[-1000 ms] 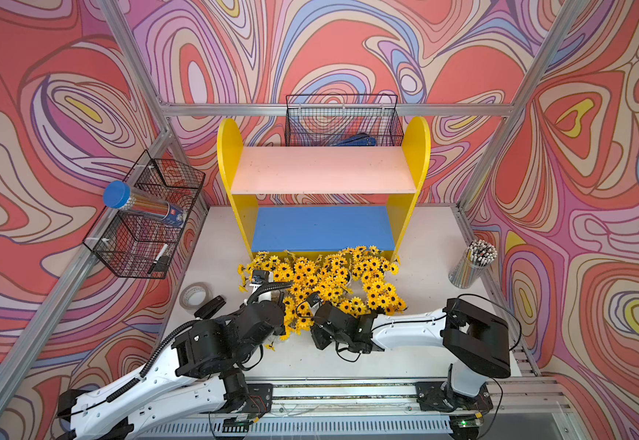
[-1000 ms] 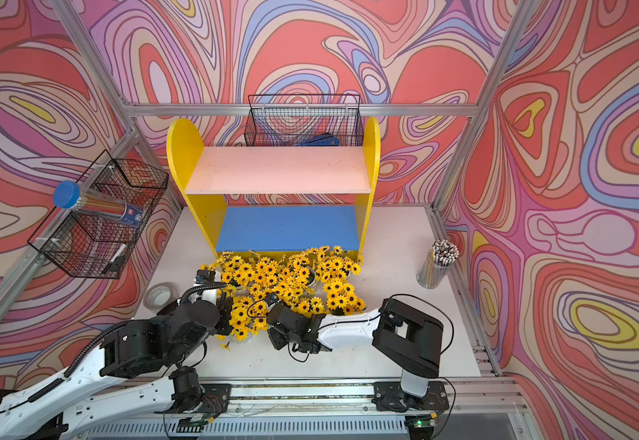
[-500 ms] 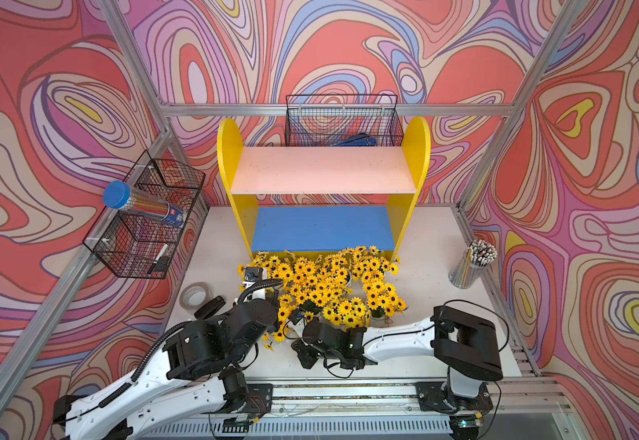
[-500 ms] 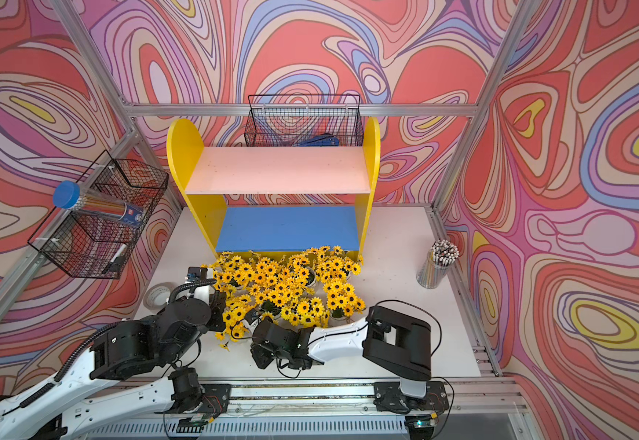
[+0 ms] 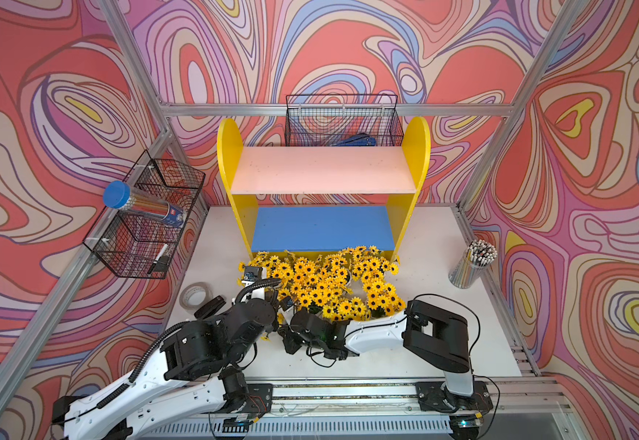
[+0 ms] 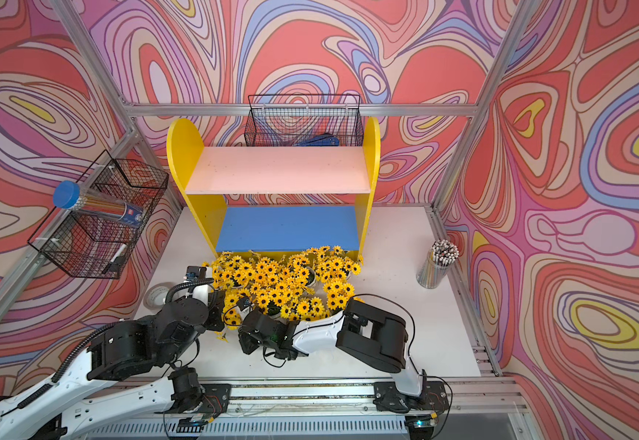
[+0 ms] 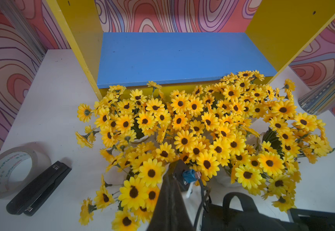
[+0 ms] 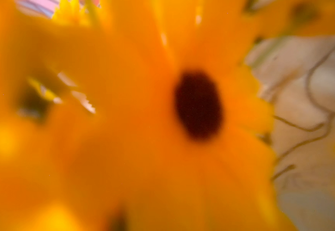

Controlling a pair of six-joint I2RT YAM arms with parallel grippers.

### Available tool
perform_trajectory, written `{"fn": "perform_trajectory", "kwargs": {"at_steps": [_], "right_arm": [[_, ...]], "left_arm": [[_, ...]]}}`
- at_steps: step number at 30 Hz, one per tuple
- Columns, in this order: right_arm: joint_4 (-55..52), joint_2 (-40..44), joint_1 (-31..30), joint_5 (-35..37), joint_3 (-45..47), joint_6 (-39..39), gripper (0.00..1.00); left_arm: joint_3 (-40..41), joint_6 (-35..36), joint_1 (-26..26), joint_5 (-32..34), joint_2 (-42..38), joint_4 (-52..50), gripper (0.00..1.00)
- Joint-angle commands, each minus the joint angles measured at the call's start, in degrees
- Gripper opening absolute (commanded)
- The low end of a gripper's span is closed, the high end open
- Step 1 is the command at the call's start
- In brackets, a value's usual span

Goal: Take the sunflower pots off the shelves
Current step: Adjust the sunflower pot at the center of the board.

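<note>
The sunflower pots [image 5: 321, 282] [image 6: 283, 282] stand bunched on the white table right in front of the shelves [image 5: 323, 169] [image 6: 280, 171]. Both the pink upper board and the blue lower board [image 7: 178, 56] are bare. In the left wrist view the blooms [image 7: 192, 130] fill the middle, and a white pot [image 7: 224, 178] peeks out under them. My left gripper [image 7: 168, 180] is shut with nothing in it, at the near edge of the bunch. My right gripper [image 5: 291, 339] is low beside it. Its fingers are hidden, and a blurred sunflower [image 8: 198, 104] blocks the right wrist view.
A tape roll [image 5: 196, 297] and a black stapler [image 5: 209, 306] lie left of the flowers. A clear cup of pencils [image 5: 472, 264] stands at the right edge. Black wire baskets hang on the left wall [image 5: 142, 221] and behind the shelves [image 5: 342, 122].
Both arms have stayed at the flower bunch, the right wrist sliding left. The pots have stayed where they stood.
</note>
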State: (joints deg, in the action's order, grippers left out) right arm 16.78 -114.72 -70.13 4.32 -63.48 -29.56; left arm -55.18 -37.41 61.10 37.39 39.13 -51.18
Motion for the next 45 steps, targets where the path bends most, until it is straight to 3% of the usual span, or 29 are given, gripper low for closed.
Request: {"fn": "perform_trajectory", "kwargs": {"at_steps": [1, 7, 12, 18, 27, 39, 45], "right_arm": [[0.7, -1.5, 1.1, 1.3, -1.7, 0.5, 0.00], [0.5, 2.7, 0.5, -2.3, 1.3, 1.0, 0.00], [-6.3, 8.7, -1.8, -3.9, 2.6, 2.2, 0.00], [-17.7, 17.9, -4.7, -1.7, 6.6, 1.4, 0.00], [-33.9, 30.7, -4.9, 4.5, 18.2, -4.7, 0.00], [-34.8, 25.0, 6.8, 9.2, 14.9, 1.6, 0.00], [-34.0, 23.7, 7.5, 7.8, 14.2, 4.3, 0.00]], "left_arm": [[-0.8, 0.7, -0.3, 1.2, 0.2, 0.6, 0.00], [-1.2, 1.7, -0.3, 1.2, 0.7, 1.1, 0.00], [-3.2, 3.3, -0.4, 0.4, 2.0, 1.2, 0.00], [-8.2, 6.2, -0.3, -0.8, 4.2, 0.0, 0.00], [-8.2, 7.3, -0.3, -1.1, 4.1, 0.8, 0.00], [-7.6, 8.6, -0.3, 0.1, 6.6, 1.7, 0.00], [-7.0, 9.1, -0.3, 0.0, 6.5, 2.7, 0.00]]}}
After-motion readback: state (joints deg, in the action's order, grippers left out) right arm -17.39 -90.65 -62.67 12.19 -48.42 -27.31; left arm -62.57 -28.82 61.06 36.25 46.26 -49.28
